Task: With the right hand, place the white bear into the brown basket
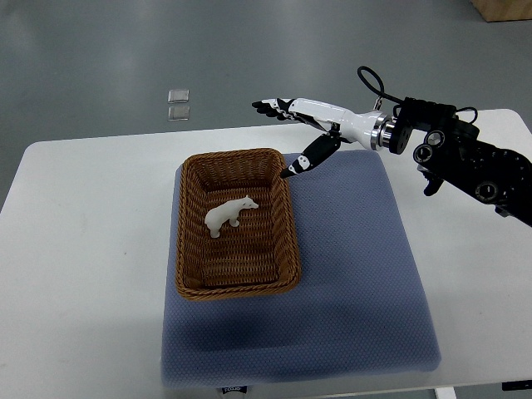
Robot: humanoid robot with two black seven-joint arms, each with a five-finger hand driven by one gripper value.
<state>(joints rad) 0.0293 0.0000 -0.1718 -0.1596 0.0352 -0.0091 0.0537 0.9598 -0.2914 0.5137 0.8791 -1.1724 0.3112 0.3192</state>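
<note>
A small white bear (229, 214) stands inside the brown wicker basket (287, 223), near its middle and toward the far end. The basket rests on the left part of a blue-grey mat (357, 266). My right hand (291, 137) hovers above the basket's far right corner, its arm coming in from the right edge. The fingers are spread flat with the thumb pointing down toward the rim, and they hold nothing. The bear is apart from the hand. My left arm does not show.
The mat lies on a white table (83, 249). Two small clear square tiles (178, 103) lie on the grey floor beyond the table's far edge. A brown box corner (503, 8) shows at the top right.
</note>
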